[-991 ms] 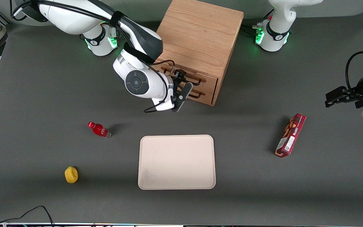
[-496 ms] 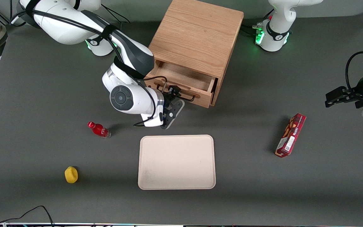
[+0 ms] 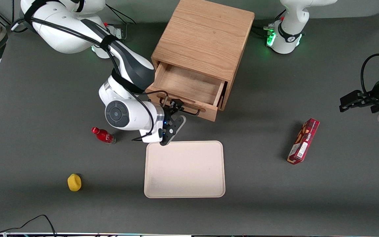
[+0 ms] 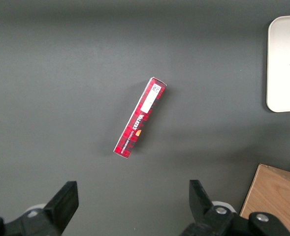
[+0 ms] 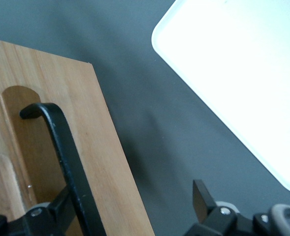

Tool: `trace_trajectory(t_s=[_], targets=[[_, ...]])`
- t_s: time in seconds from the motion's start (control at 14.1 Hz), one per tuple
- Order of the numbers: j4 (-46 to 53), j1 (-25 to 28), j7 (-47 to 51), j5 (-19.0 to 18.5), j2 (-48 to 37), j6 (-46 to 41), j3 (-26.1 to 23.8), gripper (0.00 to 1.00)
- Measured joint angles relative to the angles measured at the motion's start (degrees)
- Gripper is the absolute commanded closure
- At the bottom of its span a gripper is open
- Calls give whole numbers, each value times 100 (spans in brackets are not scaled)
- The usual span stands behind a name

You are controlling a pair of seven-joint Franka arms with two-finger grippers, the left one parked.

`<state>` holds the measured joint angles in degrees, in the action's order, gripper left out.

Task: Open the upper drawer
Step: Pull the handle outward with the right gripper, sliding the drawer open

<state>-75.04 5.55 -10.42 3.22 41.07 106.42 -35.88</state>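
The upper drawer [image 3: 189,86] stands pulled out of the cabinet [image 3: 206,36]; the hand [image 3: 175,106] is open at its handle [image 5: 66,162] (partly hidden).

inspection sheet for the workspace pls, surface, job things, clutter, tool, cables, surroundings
surface: dark grey table, no spills seen
job's things: upper drawer of the oak cabinet is pulled out, inside looks empty; black wire handle on its front panel
clutter: beige tray nearer the front camera than the cabinet; red bottle lying down and yellow object toward the working arm's end; red carton toward the parked arm's end
tool: right arm's tool at the drawer handle, between cabinet and tray
cables: black cable at the table edge nearest the front camera; black cables along the working arm
surroundings: chair-like object beyond the table edge at the working arm's end
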Motion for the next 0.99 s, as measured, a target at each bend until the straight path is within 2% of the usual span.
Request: trace_trajectory(t_s=[0.99], targets=[[904, -4, -423, -14, 350, -68, 599, 0]])
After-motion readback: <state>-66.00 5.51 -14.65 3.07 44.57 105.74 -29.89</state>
